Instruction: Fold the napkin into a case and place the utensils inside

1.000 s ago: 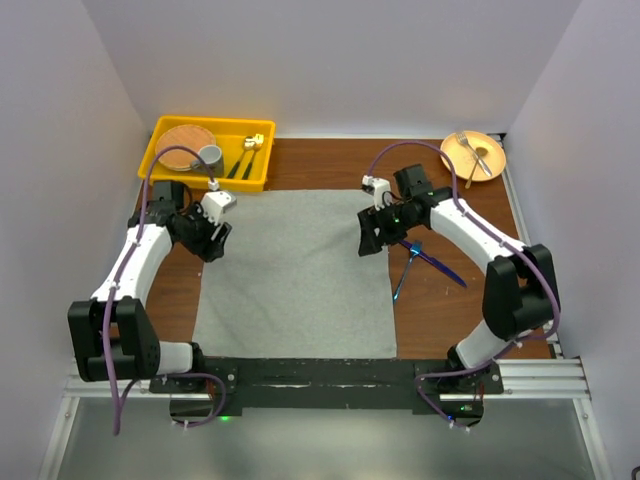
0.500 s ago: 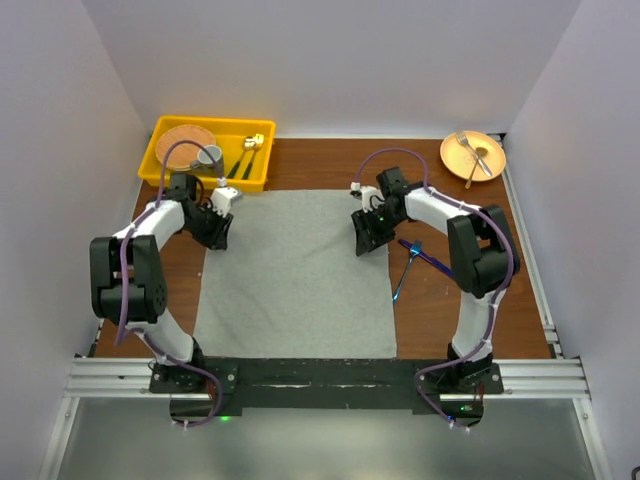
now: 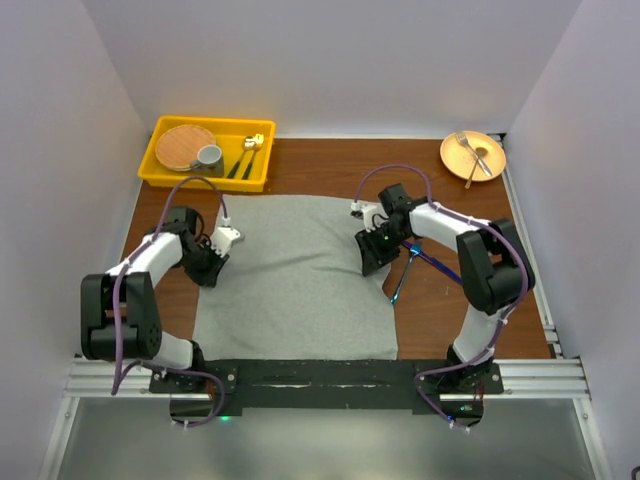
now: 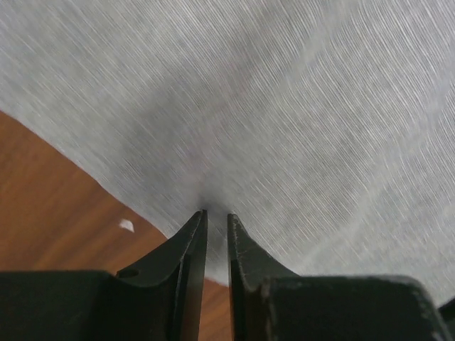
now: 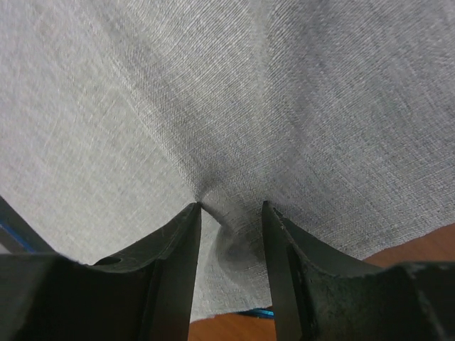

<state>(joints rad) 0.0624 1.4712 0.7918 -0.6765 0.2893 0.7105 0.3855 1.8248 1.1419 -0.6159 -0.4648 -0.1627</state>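
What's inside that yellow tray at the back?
The yellow tray holds a round wooden plate, a grey cup and dark-handled cutlery. Anything under the plate is covered from view.

Utensils (image 3: 403,278) lie just right of the right gripper (image 3: 370,265), tray (image 3: 152,172) beyond the left gripper (image 3: 207,272), bare napkin (image 3: 290,285) between.

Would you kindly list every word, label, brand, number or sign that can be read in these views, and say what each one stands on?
No readable text in any view.
The napkin is plain grey cloth with no print.
The yellow tray and the orange plate show no label or marking.
The arms and the black fingers carry no lettering that can be made out.
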